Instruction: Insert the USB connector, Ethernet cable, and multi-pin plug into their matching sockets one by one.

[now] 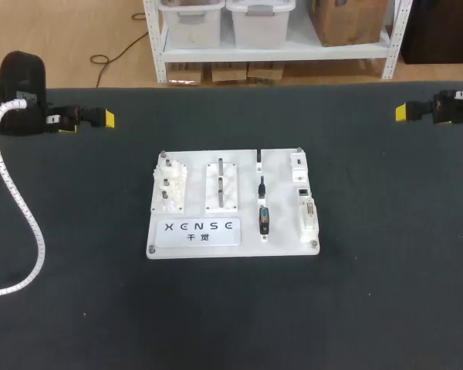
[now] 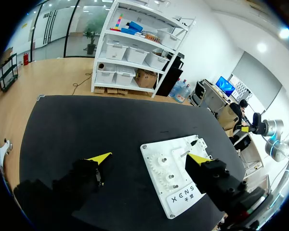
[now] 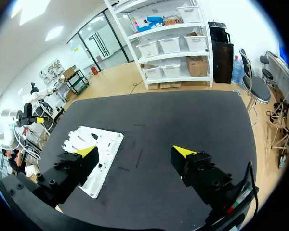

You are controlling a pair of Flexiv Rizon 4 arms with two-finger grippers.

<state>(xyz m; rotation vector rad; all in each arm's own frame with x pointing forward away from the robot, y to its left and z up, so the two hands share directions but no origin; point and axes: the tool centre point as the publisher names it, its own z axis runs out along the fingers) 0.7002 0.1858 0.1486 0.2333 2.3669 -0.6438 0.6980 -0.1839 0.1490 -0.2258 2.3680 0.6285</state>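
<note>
The three plugs sit in a column right of the middle of a white board (image 1: 231, 204), which lies flat at the centre of the head view. The USB connector (image 1: 260, 158) is at the top of that column, the Ethernet cable (image 1: 261, 187) plug is below it, and the dark multi-pin plug (image 1: 264, 220) is lowest. Each rests in its own holder, apart from the sockets (image 1: 302, 190). These run in a second column along the board's right edge, just beside the plugs. None of the plugs is seated in a socket.

Left of the plugs the board carries a slotted white block (image 1: 222, 185). Farther left is a cluster of white gears (image 1: 170, 185), and a label plate (image 1: 202, 229) lies along the lower edge. The board rests on the dark worktop (image 1: 370, 293).

The left end effector (image 2: 149, 158) has its yellow-tipped fingers spread wide with nothing held. In its wrist view the board lies on the worktop ahead of it, nearer one finger. In the head view it hangs at the upper left of the frame, well apart from the board.

The right end effector (image 3: 135, 151) is likewise spread wide and holds nothing. In its wrist view the board lies ahead of one finger. In the head view it is at the upper right of the frame, well apart from the board.

A spiral-wrapped cable (image 1: 23, 223) of the left arm curves down the left side of the head view.
</note>
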